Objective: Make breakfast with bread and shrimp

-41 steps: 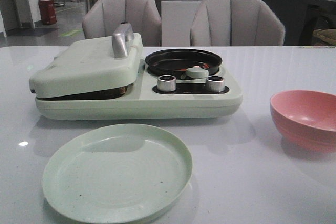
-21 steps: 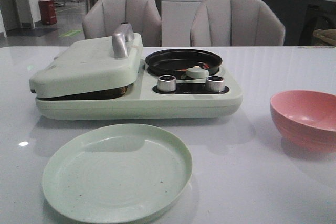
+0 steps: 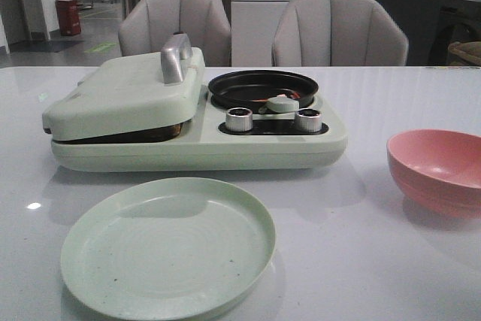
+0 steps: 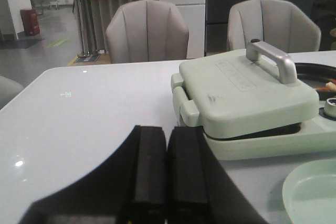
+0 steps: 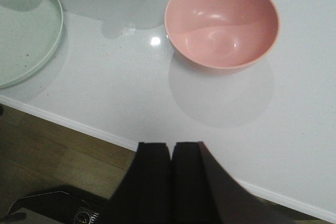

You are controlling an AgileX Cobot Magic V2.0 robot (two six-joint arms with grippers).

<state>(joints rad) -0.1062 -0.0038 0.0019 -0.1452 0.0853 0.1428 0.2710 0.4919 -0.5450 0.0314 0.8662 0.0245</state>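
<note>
No bread shows in any view. The shrimp (image 3: 294, 94) is a small orange-red piece lying in the black round pan (image 3: 248, 89) on the right half of the pale green breakfast maker (image 3: 225, 148). The maker's lid (image 3: 124, 92) is down on the left half, leaving a thin dark gap at its front, and its silver handle (image 3: 174, 58) stands up. My left gripper (image 4: 167, 129) is shut with nothing in it, over the table to the left of the maker. My right gripper (image 5: 171, 144) is shut and empty, hovering at the table's front edge below the pink bowl (image 5: 221, 22).
A pale green plate (image 3: 167, 246) lies empty in front of the maker. The pink bowl (image 3: 440, 167) stands empty at the right. Two silver knobs (image 3: 239, 119) and a pale green knob (image 3: 282, 103) sit on the maker. Two grey chairs (image 3: 340, 29) stand behind the table.
</note>
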